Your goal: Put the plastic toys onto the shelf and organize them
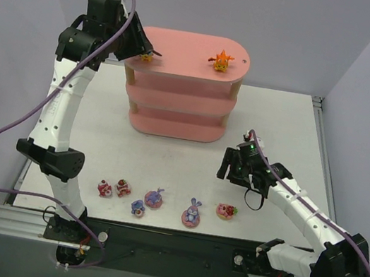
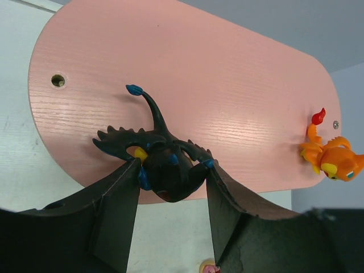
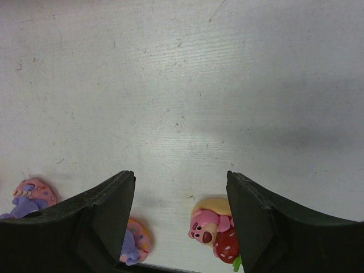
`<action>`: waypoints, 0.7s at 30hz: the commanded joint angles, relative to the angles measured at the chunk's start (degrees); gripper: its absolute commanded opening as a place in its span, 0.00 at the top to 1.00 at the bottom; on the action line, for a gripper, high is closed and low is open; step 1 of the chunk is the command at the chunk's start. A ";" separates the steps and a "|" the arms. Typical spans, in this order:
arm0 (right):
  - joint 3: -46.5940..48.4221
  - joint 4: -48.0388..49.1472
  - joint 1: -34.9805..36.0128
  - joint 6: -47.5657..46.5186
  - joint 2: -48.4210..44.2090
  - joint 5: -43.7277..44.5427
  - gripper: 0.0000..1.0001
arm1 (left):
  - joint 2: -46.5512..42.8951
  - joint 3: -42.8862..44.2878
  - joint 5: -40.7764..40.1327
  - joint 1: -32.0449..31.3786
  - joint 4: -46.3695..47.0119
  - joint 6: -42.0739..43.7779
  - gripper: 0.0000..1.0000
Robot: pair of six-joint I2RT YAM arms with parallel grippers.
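Observation:
The pink three-tier shelf (image 1: 177, 101) stands at the back middle of the table. An orange toy (image 1: 221, 60) stands on the right of its top board, and it also shows in the left wrist view (image 2: 333, 160). My left gripper (image 1: 141, 50) is shut on the black bat toy (image 2: 168, 168) at the front left edge of the top board (image 2: 216, 85). My right gripper (image 1: 232, 170) is open and empty above the table. Below it in the right wrist view lie a pink bear with a red strawberry (image 3: 213, 230) and a purple bunny (image 3: 135, 244).
Several toys lie in a row near the table's front: two red-and-white ones (image 1: 105, 188) (image 1: 123, 188), three purple bunnies (image 1: 137, 208) (image 1: 154, 198) (image 1: 192, 214), and a pink bear with a red strawberry (image 1: 226, 212). Grey walls close in the table on three sides.

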 commanded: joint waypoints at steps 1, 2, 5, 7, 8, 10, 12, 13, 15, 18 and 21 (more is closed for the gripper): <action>-0.58 -0.38 -0.57 0.50 -1.76 0.56 0.34 | 0.39 2.55 -3.36 -0.57 1.18 1.40 1.00; -0.76 -0.30 -0.66 0.50 -1.76 0.56 0.34 | 0.56 2.72 -3.45 -0.57 1.09 1.58 1.00; -1.28 -0.12 -0.92 0.76 -2.02 0.48 0.34 | 1.26 3.43 -3.54 -0.75 0.47 2.20 0.97; -1.55 -0.03 -0.92 0.85 -2.11 0.47 0.34 | 1.53 4.04 -3.62 -0.66 -0.05 2.46 0.93; -1.72 -0.03 -1.01 0.94 -2.03 0.47 0.34 | 1.62 4.13 -3.71 -0.66 -0.14 2.46 0.92; -1.90 0.14 -1.01 1.03 -2.11 0.39 0.34 | 1.53 4.22 -3.89 -0.75 -0.14 2.55 0.87; -1.99 0.23 -1.10 1.20 -2.20 0.39 0.34 | 1.62 4.22 -3.97 -0.75 -0.23 2.55 0.81; -2.08 0.32 -1.01 1.29 -2.20 0.39 0.34 | 1.62 4.22 -4.15 -0.75 -0.23 2.46 0.80; -2.08 0.41 -1.10 1.20 -2.20 0.39 0.34 | 1.97 4.57 -4.50 -0.75 -0.93 1.94 0.76; -1.99 0.50 -1.10 1.29 -2.20 0.39 0.34 | 2.84 5.54 -4.59 -0.57 -2.25 1.50 0.72; -1.90 0.50 -1.18 1.38 -2.20 0.39 0.34 | 3.37 6.33 -4.59 -0.48 -3.04 0.79 0.67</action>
